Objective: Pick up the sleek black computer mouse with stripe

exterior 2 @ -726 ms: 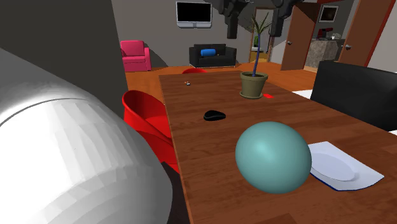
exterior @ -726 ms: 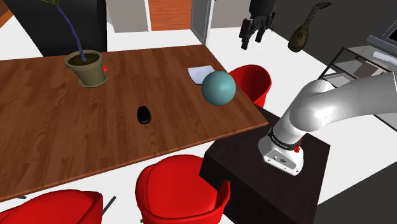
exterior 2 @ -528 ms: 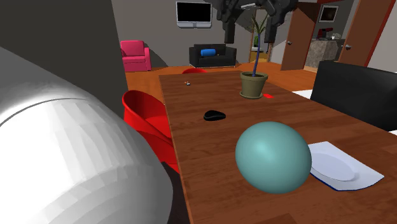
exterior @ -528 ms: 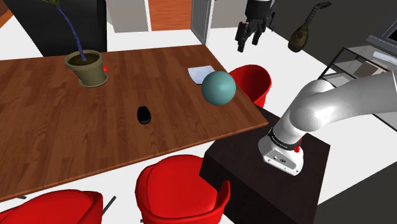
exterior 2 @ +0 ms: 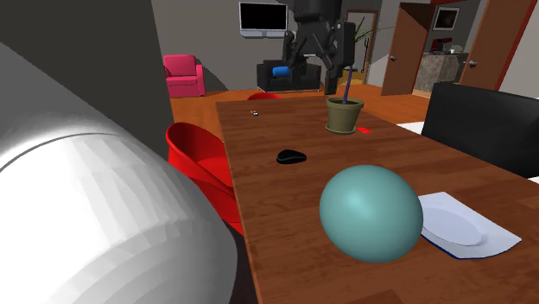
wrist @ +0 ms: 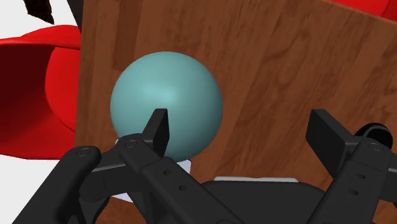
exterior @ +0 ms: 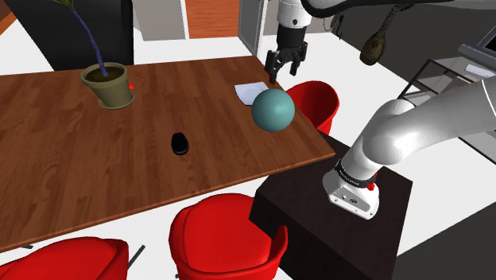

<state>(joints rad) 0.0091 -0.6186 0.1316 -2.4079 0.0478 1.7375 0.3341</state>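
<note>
Wooden table (exterior: 119, 159): long, brown plank grain. A teal ball (exterior: 273, 110) rests near one corner, just beside a white plate (exterior 2: 453, 226) (the plate lies on a white sheet with a dark edge). A potted plant (exterior: 109, 85) stands toward the other end, in an olive pot with a thin bluish stem. A small red item (exterior: 130, 86) lies close against the pot. A red chair (exterior: 226, 239) stands along the near side, another (exterior: 315, 102) by the ball's corner. Beyond the table: pink armchair (exterior 2: 182, 75), dark sofa (exterior 2: 269, 78) with a blue cushion, wall screen (exterior 2: 263, 17). A lute-like instrument (exterior: 373, 44) hangs on a wall.

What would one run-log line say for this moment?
jaws: open, empty, above teal smooth ball | black oval computer mouse: untouched on brown wooden table | grasp: not started
</note>
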